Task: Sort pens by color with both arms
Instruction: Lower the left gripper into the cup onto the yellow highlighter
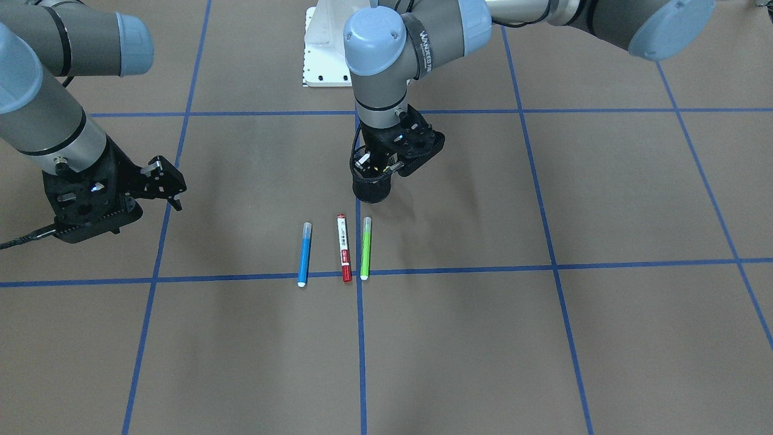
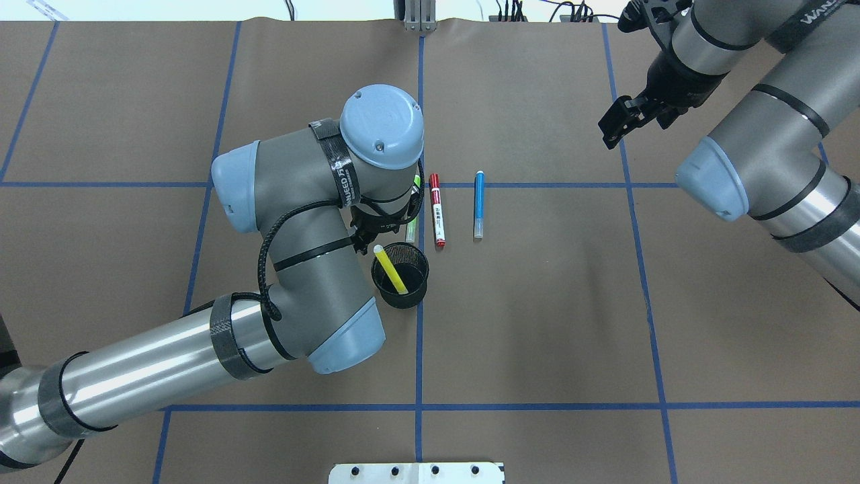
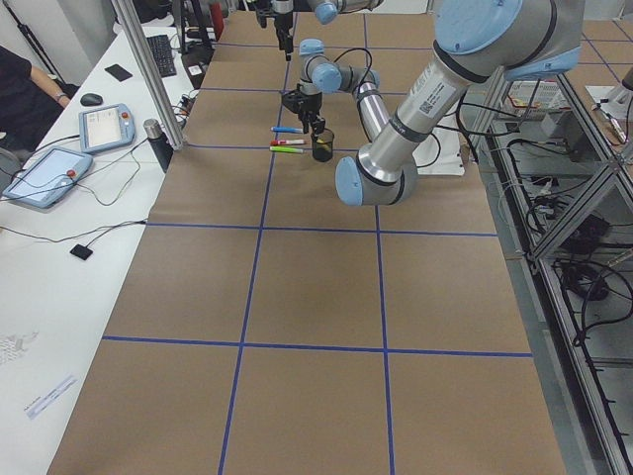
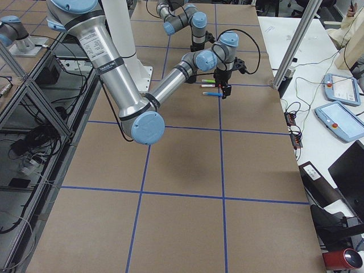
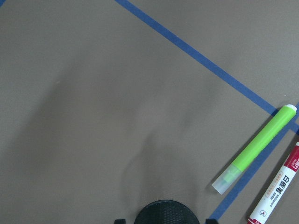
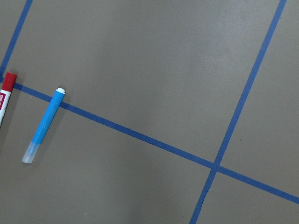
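Three pens lie side by side on the brown table: blue [image 1: 305, 254] [image 2: 478, 204] [image 6: 44, 125], white with red cap [image 1: 344, 248] [image 2: 437, 210] [image 5: 275, 193], and lime green [image 1: 365, 248] [image 5: 254, 149], which the left arm partly hides in the overhead view. The yellow pen [image 2: 391, 269] leans inside the black mesh cup [image 2: 403, 279] [image 1: 369, 190]. My left gripper [image 1: 380, 166] [image 2: 368, 236] hovers just above the cup's rim, open, beside the yellow pen's top. My right gripper [image 1: 171, 184] [image 2: 613, 128] is open and empty, well to the side of the blue pen.
Blue tape lines cross the table in a grid. The white pedestal base [image 1: 323, 54] [image 2: 416, 472] stands at the robot's edge. A desk with tablets [image 3: 49, 173] and an aluminium post [image 3: 148, 79] run along the far side.
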